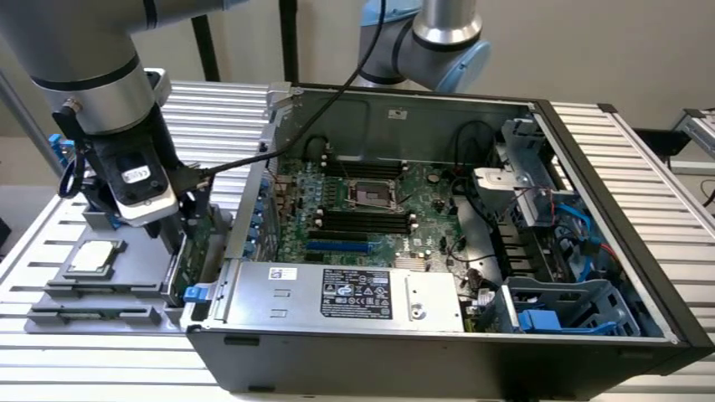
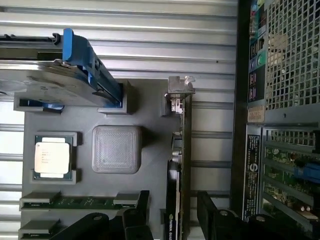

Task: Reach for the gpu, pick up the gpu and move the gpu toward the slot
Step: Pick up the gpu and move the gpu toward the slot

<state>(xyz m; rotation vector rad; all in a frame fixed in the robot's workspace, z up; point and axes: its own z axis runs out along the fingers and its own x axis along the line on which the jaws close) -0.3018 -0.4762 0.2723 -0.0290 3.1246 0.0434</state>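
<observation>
**Sam:** Black fingers [image 2: 137, 220] of the gripper [image 2: 172, 200] sat closest to the lens. Were they shut?

**Kit:** No. They were spread wide, one on each side of the gpu [image 2: 186, 150], with a gap on both sides. Nothing was pinched yet.

**Sam:** Where was the gpu?

**Kit:** It stood on its thin edge in a groove of the gray tray [image 2: 152, 130]. Its silver end bracket [image 2: 180, 92] was at the end far from the fingers.

**Sam:** How should the grab go?

**Kit:** I'd say come straight down and squeeze both flat sides evenly. Then lift straight up so the card doesn't scrape its groove.

**Sam:** What else did the tray hold?

**Kit:** A square chip [image 2: 52, 156] in its own pocket, a hard drive [image 2: 50, 85] with blue rails in a stand, and memory sticks [image 2: 80, 201] in grooves. Just beside the tray, the computer case [image 1: 424, 373] lay open with a green board [image 1: 369, 197] inside.
</observation>
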